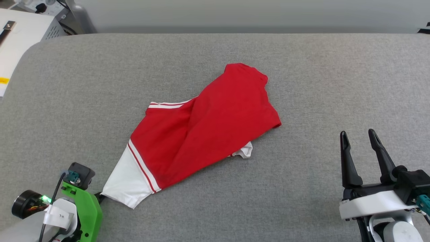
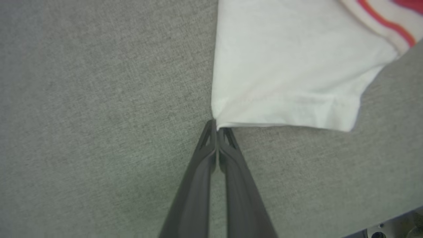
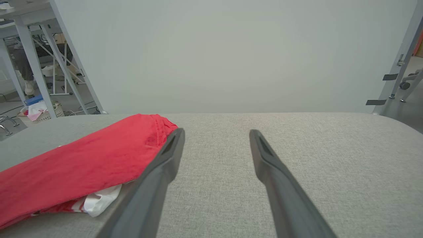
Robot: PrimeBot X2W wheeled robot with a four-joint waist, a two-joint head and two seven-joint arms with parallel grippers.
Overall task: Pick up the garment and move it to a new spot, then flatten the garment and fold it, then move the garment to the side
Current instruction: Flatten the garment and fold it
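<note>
The garment (image 1: 205,124) lies crumpled and partly folded on the grey padded table (image 1: 302,67), red side up, with no lettering showing. One white sleeve with red-striped trim (image 1: 126,181) points toward the near left, and a bit of white cloth peeks out at its right edge. My left gripper (image 2: 216,125) is shut, its tips pinching the corner of that white sleeve (image 2: 284,76). In the head view the left gripper (image 1: 100,195) is mostly hidden behind its green wrist. My right gripper (image 1: 357,134) stands open at the near right, apart from the garment (image 3: 82,165), with nothing between its fingers.
The grey table surface (image 3: 297,148) stretches bare to the right of the garment. A white table with equipment (image 1: 20,33) stands beyond the far left corner. Table legs and a basket of cloth (image 3: 39,110) stand on the floor at the far left.
</note>
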